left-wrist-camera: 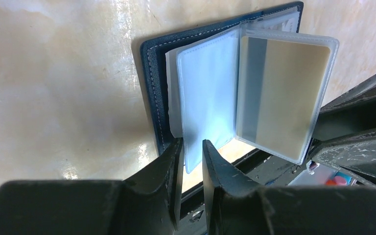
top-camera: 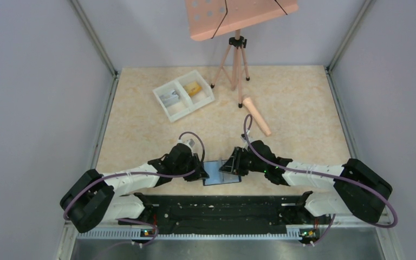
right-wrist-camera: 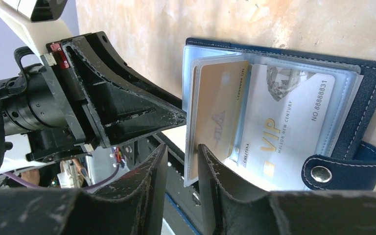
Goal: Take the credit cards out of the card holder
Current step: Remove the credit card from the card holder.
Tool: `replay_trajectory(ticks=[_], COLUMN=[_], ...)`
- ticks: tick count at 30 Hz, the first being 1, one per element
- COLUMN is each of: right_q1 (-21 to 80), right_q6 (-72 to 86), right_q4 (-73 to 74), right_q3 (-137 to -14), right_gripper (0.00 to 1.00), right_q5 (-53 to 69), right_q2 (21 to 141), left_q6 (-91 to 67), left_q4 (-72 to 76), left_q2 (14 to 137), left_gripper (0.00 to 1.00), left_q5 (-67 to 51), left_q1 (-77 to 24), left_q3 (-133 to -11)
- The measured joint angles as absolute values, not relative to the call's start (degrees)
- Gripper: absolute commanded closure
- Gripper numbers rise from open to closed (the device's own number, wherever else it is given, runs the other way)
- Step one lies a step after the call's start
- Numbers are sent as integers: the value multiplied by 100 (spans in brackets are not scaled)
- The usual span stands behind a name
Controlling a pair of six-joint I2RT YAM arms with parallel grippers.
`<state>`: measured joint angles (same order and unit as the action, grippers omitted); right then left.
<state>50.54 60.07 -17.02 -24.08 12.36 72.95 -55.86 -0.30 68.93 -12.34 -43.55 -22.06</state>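
The blue card holder lies open near the table's front edge, between both grippers. In the left wrist view its cover lies flat and clear sleeves stand up from it. One sleeve holds a gold credit card. My left gripper is narrowly open, with an empty sleeve's corner at its fingertips. My right gripper is narrowly open, with the corner of the gold card's sleeve between its tips, unclamped. A white VIP card lies in the flat sleeve. A snap tab sticks out at one edge.
A white two-compartment tray at the back holds a yellow card and a grey one. A tripod with a pink board and a pink cylinder stand behind. A black rail runs along the near edge.
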Motion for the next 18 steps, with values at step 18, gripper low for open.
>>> replay_trajectory(ticks=[18], right_q1=[5057], right_q6=[5977], right_q4=[-1813], right_q3=[-2410], right_gripper=[81], right_q5=[1236], right_q2=[7430], left_q6=[-5579], left_q4=[-296], left_q2=[6893], left_gripper=[74], left_q5=[-1208], left_q1=[-4355], left_q3=[-2250])
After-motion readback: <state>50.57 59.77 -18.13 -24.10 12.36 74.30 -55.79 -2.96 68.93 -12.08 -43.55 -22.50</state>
